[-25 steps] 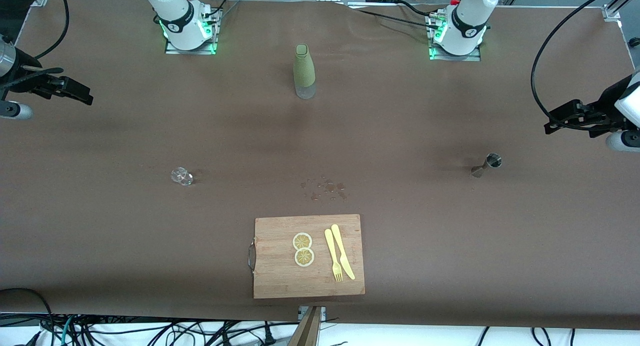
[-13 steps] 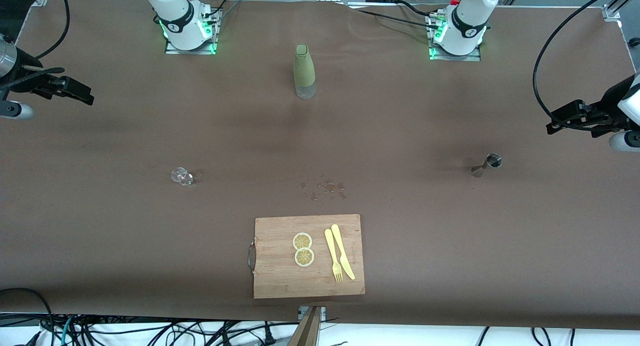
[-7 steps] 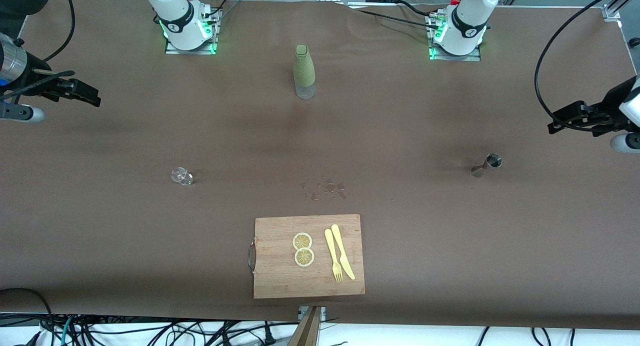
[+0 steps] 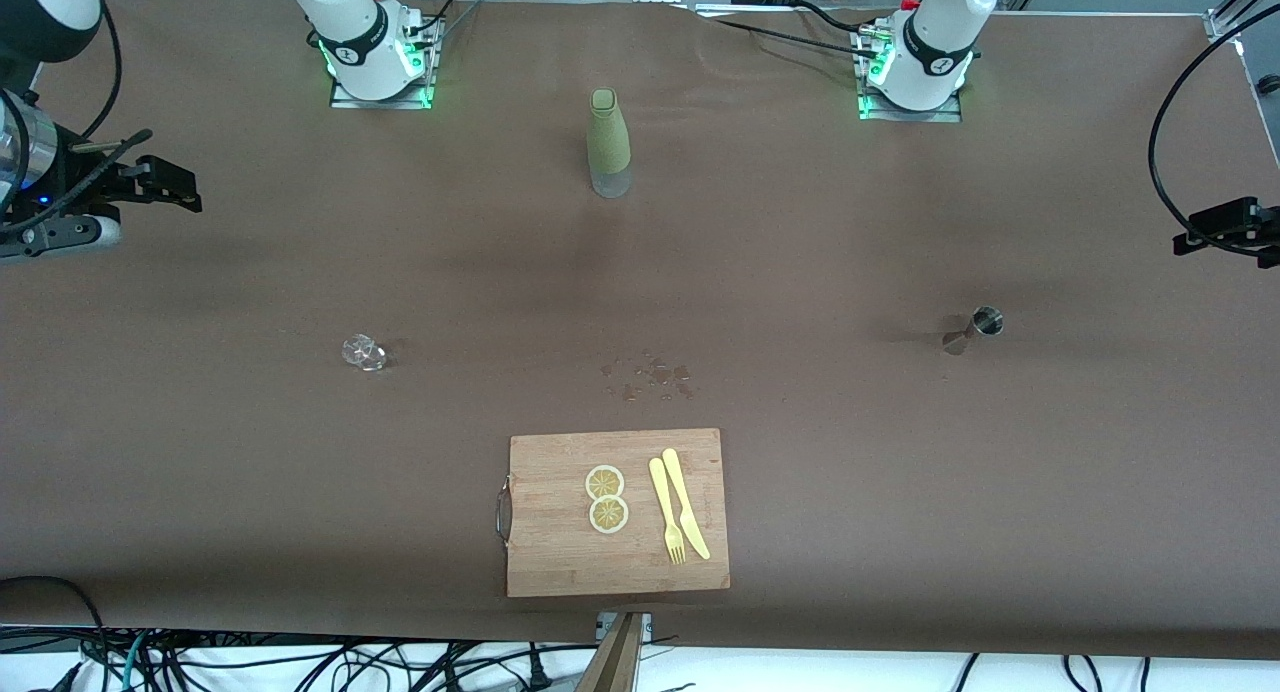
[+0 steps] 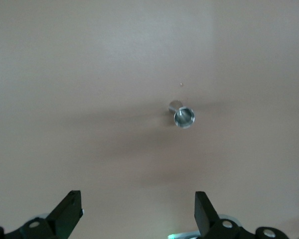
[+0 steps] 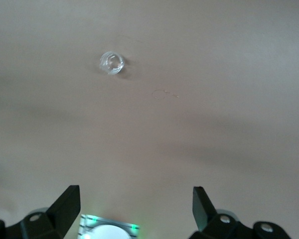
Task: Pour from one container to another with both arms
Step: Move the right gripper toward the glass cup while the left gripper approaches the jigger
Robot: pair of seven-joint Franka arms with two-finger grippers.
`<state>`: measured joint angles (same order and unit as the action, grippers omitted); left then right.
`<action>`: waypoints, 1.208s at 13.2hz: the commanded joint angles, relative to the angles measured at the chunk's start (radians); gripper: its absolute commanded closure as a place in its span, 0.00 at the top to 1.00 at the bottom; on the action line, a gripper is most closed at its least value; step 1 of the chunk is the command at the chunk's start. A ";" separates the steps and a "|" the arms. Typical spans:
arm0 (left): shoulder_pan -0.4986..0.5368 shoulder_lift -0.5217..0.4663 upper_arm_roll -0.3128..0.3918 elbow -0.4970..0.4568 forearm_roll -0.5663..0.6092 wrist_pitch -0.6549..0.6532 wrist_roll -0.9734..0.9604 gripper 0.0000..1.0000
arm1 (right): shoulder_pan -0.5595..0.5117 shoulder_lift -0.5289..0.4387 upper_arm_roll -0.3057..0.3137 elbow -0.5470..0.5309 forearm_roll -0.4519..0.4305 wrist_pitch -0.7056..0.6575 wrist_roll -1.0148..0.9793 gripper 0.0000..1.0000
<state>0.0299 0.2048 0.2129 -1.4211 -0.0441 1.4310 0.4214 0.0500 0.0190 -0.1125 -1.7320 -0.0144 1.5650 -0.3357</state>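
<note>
The faceted clear glass [image 4: 363, 352] and silver hourglass jigger [image 4: 975, 330] stand apart, contents indiscernible. Left gripper [image 5: 137, 211] and right gripper [image 6: 134, 206] gape empty above the table ends.

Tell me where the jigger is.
The jigger stands on the table toward the left arm's end, farther from the front camera than the cutting board.

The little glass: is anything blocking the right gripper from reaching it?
Nothing visible does. The right gripper, open, is up over the table's end, and only bare brown table lies between it and the little glass.

No legible text or labels anywhere.
</note>
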 commanded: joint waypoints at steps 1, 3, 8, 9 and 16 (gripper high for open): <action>0.074 -0.004 0.013 -0.009 -0.064 -0.038 0.245 1.00 | -0.019 0.053 -0.090 0.026 0.126 -0.013 -0.275 1.00; 0.172 0.027 0.025 -0.042 -0.144 -0.040 0.472 1.00 | -0.021 0.096 -0.153 0.026 0.171 -0.013 -0.502 1.00; 0.249 0.197 0.197 -0.127 -0.488 -0.040 1.010 1.00 | -0.102 0.211 -0.187 0.028 0.327 0.004 -0.970 1.00; 0.284 0.229 0.197 -0.148 -0.549 -0.040 1.119 1.00 | -0.122 0.248 -0.187 0.035 0.368 0.004 -1.053 1.00; 0.366 0.527 0.209 -0.199 -0.931 -0.214 1.815 1.00 | -0.214 0.587 -0.185 0.216 0.714 -0.010 -1.629 1.00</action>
<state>0.3907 0.6795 0.4101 -1.6363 -0.9203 1.2622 2.0911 -0.1446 0.5191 -0.3018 -1.5925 0.6285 1.5837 -1.8514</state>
